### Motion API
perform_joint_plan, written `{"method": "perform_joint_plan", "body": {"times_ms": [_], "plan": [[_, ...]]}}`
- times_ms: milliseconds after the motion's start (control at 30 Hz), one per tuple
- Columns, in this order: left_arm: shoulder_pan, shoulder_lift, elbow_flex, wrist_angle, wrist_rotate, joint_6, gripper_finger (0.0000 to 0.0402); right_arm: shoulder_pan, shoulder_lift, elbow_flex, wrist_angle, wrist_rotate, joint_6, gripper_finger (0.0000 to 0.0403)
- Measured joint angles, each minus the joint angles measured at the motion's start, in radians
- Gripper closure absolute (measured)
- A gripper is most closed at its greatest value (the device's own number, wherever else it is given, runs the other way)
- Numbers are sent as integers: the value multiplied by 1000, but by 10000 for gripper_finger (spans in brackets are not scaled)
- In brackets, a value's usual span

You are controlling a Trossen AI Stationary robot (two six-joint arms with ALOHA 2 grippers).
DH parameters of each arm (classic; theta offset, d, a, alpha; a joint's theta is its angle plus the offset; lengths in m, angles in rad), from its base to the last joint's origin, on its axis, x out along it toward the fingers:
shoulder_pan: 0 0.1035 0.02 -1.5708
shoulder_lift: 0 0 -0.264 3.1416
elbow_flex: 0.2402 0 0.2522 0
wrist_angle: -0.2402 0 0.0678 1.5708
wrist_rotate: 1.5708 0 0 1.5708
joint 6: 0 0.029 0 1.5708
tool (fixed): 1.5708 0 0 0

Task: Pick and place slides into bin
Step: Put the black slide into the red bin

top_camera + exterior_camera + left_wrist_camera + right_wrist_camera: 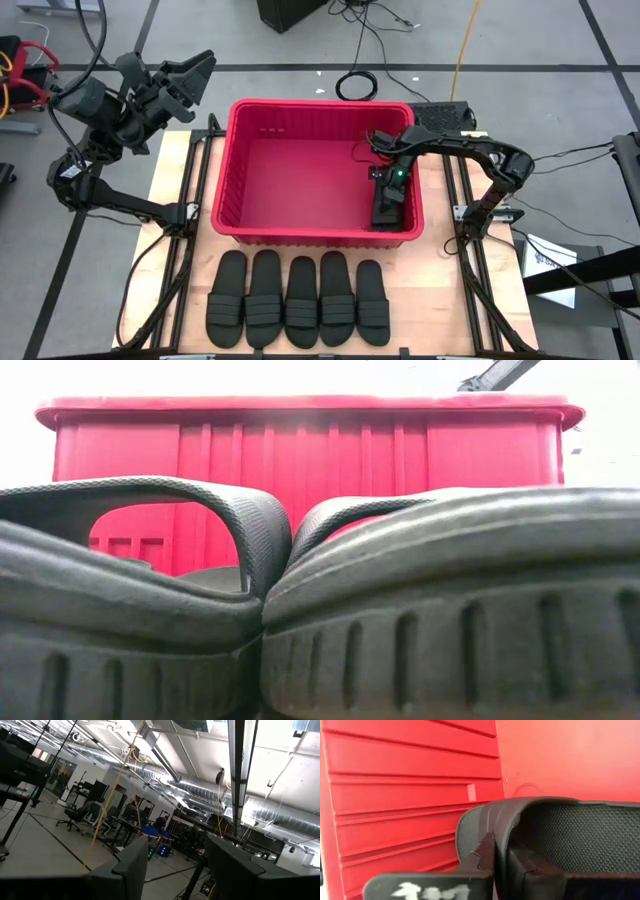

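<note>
The red bin (240, 170) stands mid-table; the low view shows its near wall (300, 450). Several black slides (297, 298) lie side by side on their soles between the bin and the table's near edge, and two of them fill the low view (130, 590). My right gripper (386, 186) reaches down into the bin's right near corner and is shut on one more slide (388, 212). My left gripper (188, 78) is open and empty, raised beyond the table's far left corner and pointing up into the room (175, 872). My right gripper pinches the slide's ribbed strap at its edge (502, 827), with one finger (482, 855) on the strap's outer face and the other (527, 865) under the strap. The fingers come from above, slanting down into the bin. Whether the sole rests on the bin floor I cannot tell.
The bin's right and near walls (410, 795) stand close around the held slide. Black rails (190, 260) run along the table's left and right sides. Cables (355, 85) lie on the floor beyond the far edge.
</note>
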Motion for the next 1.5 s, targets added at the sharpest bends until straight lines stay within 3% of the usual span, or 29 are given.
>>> {"method": "perform_joint_plan", "body": {"times_ms": [333, 800, 1500], "plan": [[0, 0, 0, 0, -1, 2, 201, 1, 8, -4, 78, 31, 22, 397], [0, 0, 0, 1, -2, 2, 201, 0, 8, -3, 33, 78, 42, 390], [0, 0, 0, -23, -2, 2, 201, 59, 7, -3, 44, 109, 129, 276]]}}
